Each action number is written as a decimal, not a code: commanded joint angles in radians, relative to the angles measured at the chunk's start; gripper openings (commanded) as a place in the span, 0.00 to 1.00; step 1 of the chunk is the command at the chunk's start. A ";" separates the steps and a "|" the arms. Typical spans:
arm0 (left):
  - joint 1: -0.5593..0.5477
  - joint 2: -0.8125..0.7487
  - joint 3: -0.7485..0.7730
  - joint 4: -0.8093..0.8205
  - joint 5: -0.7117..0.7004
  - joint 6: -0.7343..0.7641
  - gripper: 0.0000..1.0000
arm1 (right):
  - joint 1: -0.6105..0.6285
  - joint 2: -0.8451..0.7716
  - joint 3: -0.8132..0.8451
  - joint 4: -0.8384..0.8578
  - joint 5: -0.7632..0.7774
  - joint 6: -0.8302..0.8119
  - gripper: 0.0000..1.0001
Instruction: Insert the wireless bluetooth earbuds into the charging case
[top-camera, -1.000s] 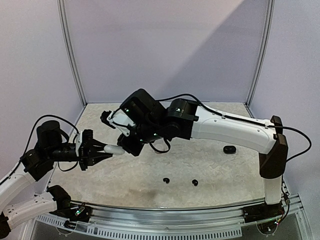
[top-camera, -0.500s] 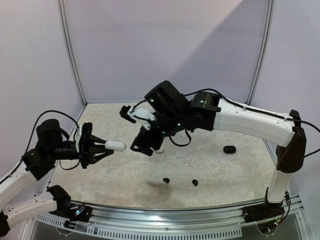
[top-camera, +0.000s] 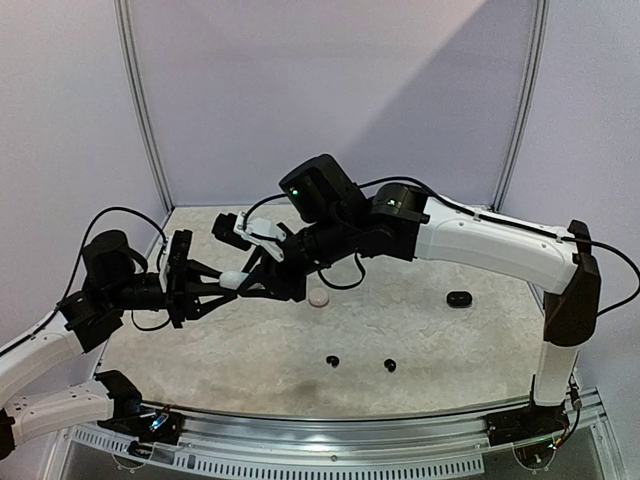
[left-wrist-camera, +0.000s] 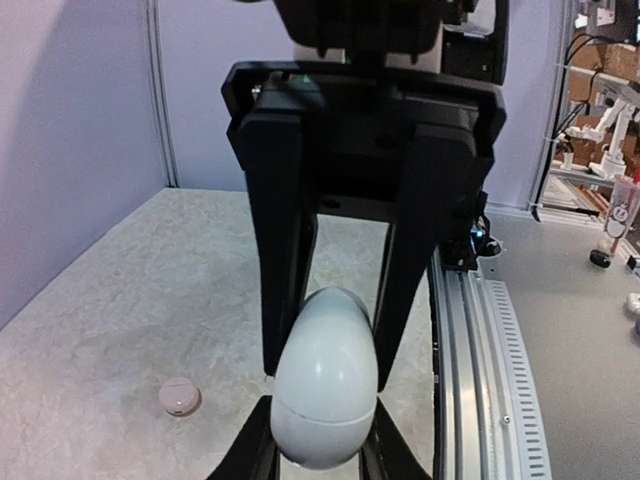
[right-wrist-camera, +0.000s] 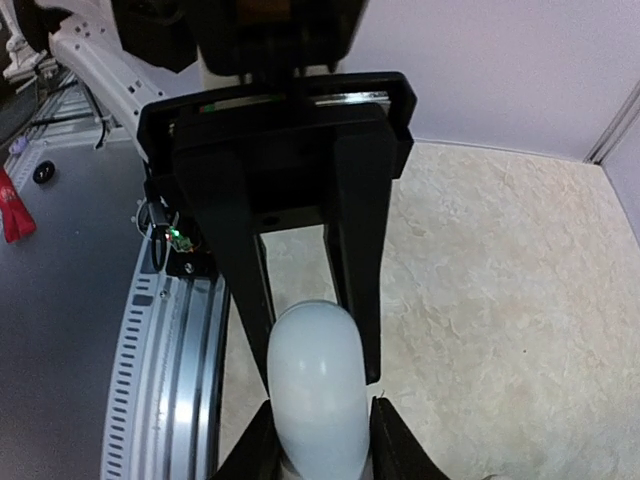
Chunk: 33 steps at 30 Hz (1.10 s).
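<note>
Two black earbuds (top-camera: 332, 361) lie apart on the table (top-camera: 450, 350), near its front edge | white charging case (left-wrist-camera: 325, 395) held aloft, clamped by the left gripper (left-wrist-camera: 320, 430) | right gripper (right-wrist-camera: 318, 420) flanks its opposite end; whether it pinches cannot be told.

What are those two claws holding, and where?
A white egg-shaped case: the left claw grips its wider end, the right claw its narrower end.
</note>
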 joint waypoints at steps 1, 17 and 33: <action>-0.005 0.033 -0.006 0.103 0.013 -0.041 0.00 | -0.012 0.033 0.025 -0.021 -0.031 -0.021 0.20; -0.004 0.099 0.008 0.001 -0.457 -0.028 0.99 | -0.491 0.067 -0.167 -0.203 -0.195 0.377 0.00; 0.007 0.192 0.049 -0.008 -0.487 0.061 0.99 | -0.665 0.431 -0.097 -0.279 -0.342 0.539 0.27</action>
